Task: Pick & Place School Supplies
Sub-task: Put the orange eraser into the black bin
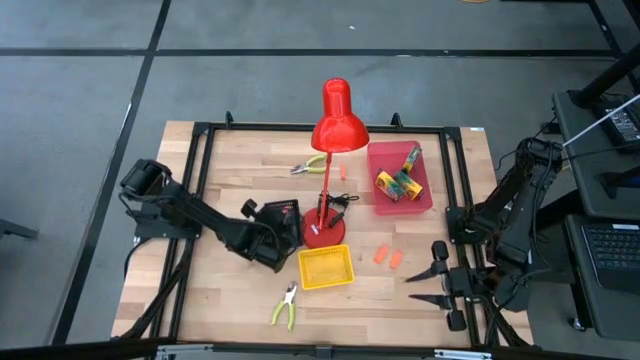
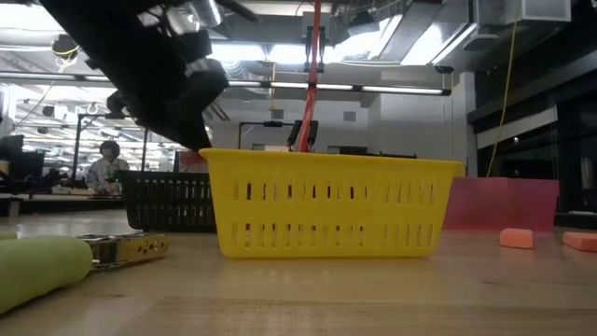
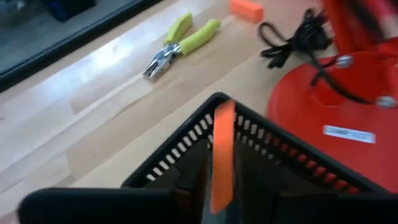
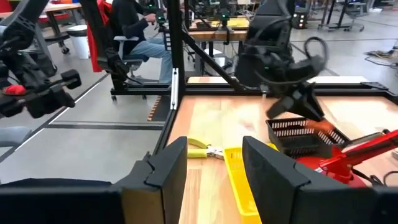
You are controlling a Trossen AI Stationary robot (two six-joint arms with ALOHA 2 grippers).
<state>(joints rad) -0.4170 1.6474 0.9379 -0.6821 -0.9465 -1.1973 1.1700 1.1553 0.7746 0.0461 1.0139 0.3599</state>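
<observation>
Over the black slotted plastic tray (image 1: 277, 222) left of centre: left gripper (image 1: 283, 236), fingers pinched on a slim flat orange piece (image 3: 222, 155) but seemingly starting to part. Piece held upright, long axis pointing down into the tray, directly above its open inside; likely release straight below, no sideways travel needed.

Just right of that tray: tall red metal desk lamp (image 1: 331, 150). Nearer, a yellow slotted plastic basket (image 1: 326, 266). Two more small orange pieces (image 1: 388, 257) on the bare wood right of the basket, much closer to the right arm. Right gripper (image 1: 430, 285) resting at the near right edge, fingers apart, holding nothing.

Small pliers with yellow-green handles (image 1: 286, 306) near the front edge, left of the basket; a second pair (image 1: 306, 166) far side, behind the lamp. Yellow-and-green crayon boxes (image 1: 401, 180) inside the pink tray (image 1: 383, 155) at far right.
</observation>
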